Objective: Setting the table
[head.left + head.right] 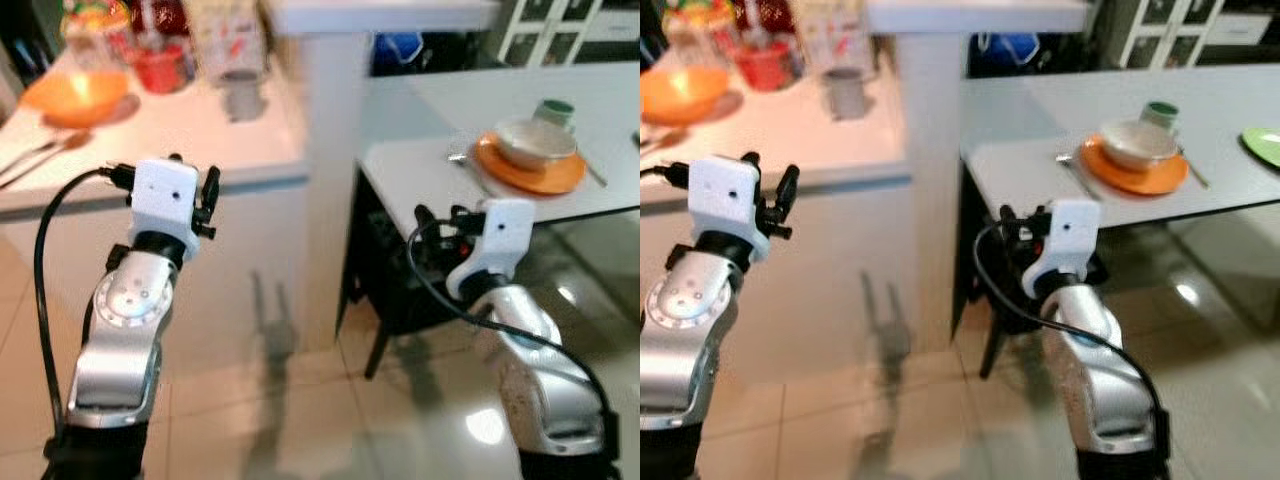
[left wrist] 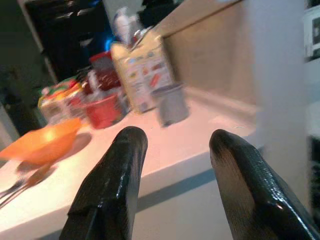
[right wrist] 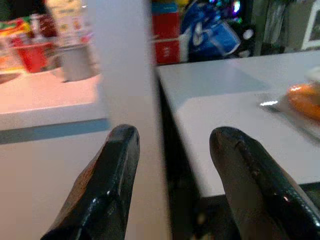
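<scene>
Before the counter (image 1: 150, 140), both arms raised, left tool (image 2: 175, 145) and right tool (image 3: 172, 142) spread empty

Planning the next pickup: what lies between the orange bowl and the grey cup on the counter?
In the left eye view, the red container stands between the orange bowl and the grey cup, set slightly further back, against the packages.

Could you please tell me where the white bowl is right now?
The white bowl sits on a round orange plate on the grey table, ahead to the robot's right, a green-rimmed cup behind it.
</scene>
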`<state>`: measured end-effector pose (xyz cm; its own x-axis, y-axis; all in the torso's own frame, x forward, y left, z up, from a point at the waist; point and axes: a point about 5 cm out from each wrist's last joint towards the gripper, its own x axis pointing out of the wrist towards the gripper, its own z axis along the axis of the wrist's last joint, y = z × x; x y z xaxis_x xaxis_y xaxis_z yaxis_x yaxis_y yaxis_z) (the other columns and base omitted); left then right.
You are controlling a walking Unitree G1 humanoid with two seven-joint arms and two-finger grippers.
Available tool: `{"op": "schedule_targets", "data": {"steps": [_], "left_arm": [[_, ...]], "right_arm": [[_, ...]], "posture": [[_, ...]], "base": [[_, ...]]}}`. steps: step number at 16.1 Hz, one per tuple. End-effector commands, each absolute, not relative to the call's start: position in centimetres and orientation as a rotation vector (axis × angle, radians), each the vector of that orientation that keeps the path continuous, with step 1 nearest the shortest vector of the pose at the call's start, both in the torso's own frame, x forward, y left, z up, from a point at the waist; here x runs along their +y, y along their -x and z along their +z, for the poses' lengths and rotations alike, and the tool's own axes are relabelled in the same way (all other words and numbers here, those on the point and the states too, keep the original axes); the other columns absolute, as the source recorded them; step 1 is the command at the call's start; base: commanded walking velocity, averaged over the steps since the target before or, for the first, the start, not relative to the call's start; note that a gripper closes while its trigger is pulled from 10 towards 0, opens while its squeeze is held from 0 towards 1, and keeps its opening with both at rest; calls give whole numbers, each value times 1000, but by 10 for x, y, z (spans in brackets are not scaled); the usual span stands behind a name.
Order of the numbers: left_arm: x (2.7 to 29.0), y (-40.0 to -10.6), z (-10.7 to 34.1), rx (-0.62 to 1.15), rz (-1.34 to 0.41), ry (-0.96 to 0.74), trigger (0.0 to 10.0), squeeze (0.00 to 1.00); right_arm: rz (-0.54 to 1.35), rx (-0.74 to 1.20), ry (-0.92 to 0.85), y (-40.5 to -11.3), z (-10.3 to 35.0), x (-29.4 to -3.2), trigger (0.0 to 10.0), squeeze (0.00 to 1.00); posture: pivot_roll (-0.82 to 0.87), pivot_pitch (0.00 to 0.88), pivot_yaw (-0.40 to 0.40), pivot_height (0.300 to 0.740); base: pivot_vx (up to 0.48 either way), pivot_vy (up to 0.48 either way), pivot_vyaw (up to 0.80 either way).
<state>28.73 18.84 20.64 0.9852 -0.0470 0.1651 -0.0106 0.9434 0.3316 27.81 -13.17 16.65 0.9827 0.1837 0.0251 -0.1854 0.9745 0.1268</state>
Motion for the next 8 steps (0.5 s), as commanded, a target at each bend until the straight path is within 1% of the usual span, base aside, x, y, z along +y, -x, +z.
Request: {"op": "schedule_targets", "data": {"steps": [1,8], "left_arm": [[188,-289,212,-194,-15,-335,10000,0],[199,-300,236,-257,24,-335,10000,0]], "right_arm": [[186,-35,-120,-280,172,-133,10000,0],[185,-44,-125,-280,173,-131,10000,0]], "posture": [[-18,0,2,740],[-13,0,8,740]], "base": [[0,480,-494],[0,480,-494]]}}
